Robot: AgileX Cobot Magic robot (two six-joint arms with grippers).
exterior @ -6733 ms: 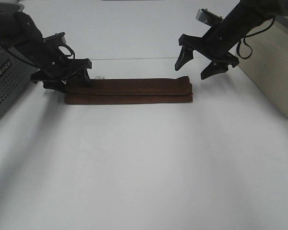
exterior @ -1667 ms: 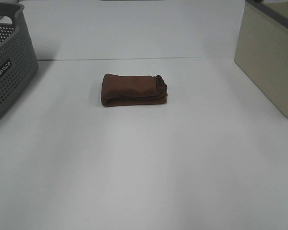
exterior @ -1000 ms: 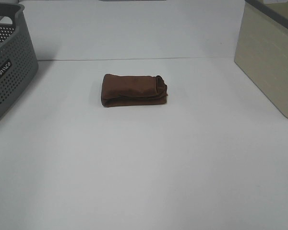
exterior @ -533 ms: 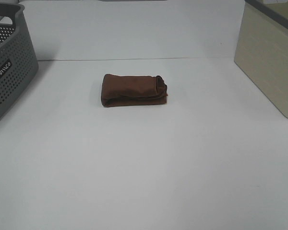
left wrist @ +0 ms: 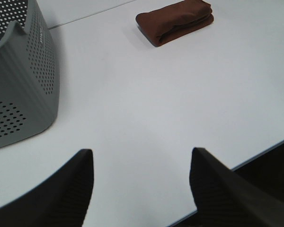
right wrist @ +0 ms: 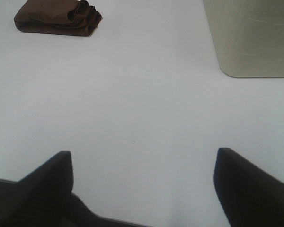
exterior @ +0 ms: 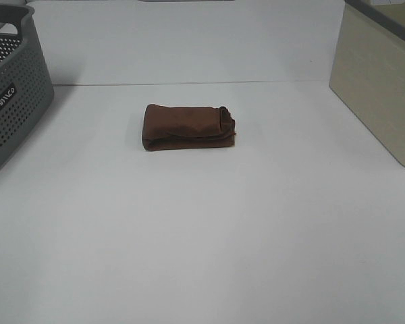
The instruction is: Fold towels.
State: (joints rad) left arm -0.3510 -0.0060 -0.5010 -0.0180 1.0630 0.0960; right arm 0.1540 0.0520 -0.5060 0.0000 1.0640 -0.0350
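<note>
Reddish-brown terry, soft and fuzzy: towel point(exterior: 189, 126) lying folded into a compact stack on the white table point(exterior: 202, 236), well to the right of the grey basket point(exterior: 13, 88) and well left of the beige bin point(exterior: 385, 81), nearer the far seam of the table than the near edge. Looks close to done as a fold; layers stacked flat, the end toward the bin bunched into rounded loops, the end toward the basket tidier.

Likely light and limp, no stiffness to speak of; would sag and spill open if lifted by one layer only. Grippy nap, so little risk of slipping from rubber pads, but apt to drag and unroll if pushed sideways. Not fragile. Best taken across the whole stack, pinching all layers together at the folded long edge or at the tidy end toward the basket; the looped end toward the bin probably the worst place, loose folds there ready to pull out.

Left gripper point(left wrist: 139, 182) empty, jaws spread apart, hanging over bare table near the basket, well away from the towel. Right gripper point(right wrist: 144, 182) likewise empty and spread wide, near the bin, towel well apart from it.
</note>
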